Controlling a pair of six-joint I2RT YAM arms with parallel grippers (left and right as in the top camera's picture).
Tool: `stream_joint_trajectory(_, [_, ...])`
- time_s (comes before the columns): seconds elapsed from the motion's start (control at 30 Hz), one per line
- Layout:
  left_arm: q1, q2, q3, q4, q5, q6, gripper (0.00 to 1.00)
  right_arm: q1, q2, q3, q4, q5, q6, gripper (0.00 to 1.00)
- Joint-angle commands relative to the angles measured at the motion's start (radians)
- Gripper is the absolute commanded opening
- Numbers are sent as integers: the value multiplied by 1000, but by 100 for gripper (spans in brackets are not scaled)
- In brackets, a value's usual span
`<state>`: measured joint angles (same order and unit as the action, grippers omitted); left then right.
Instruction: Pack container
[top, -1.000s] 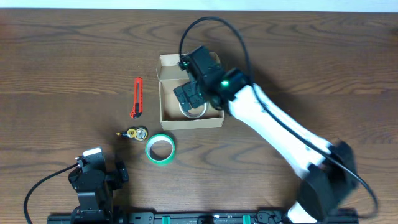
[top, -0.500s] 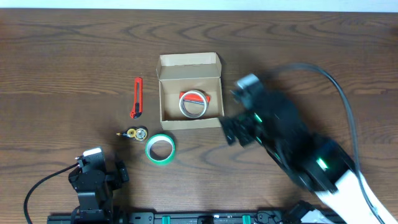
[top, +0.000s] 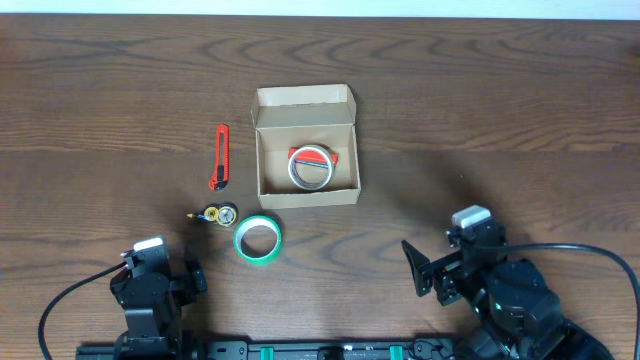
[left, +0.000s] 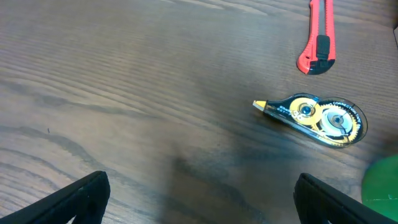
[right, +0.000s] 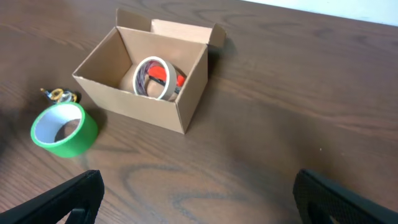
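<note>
Wooden table (top: 520, 90): your right gripper (top: 420, 272) has withdrawn from the container (top: 305, 190), tape roll (top: 311, 167) deposited. It and the left gripper (left: 199, 196) stand wide, empty. Green tape (top: 257, 240) remains.

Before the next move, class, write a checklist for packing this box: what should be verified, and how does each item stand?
1. Container lid open: ok.
2. White tape roll inside it: ok.
3. Green tape roll packed: not ok, on the table.
4. Red cutter and correction tape packed: not ok.
5. Left tool open, empty: ok.
6. Right tool open, empty, away from the container: ok.
</note>
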<state>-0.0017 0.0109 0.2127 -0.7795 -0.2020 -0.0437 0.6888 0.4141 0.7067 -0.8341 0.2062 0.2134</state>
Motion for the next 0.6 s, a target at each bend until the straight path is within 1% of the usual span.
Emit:
stream_joint_trajectory(0.0, [3,-6,-29,-35,-8,14,95,6,-12,-16,-2,15,18,99])
stream_joint_trajectory(0.3, [3,-6,-29,-35,-8,14,95,6,-11,-16,-8,14,18,99])
stream_joint_trajectory(0.57, [3,-6,-29,-35,-8,14,95,6,-11,-16,-61,14,18,99])
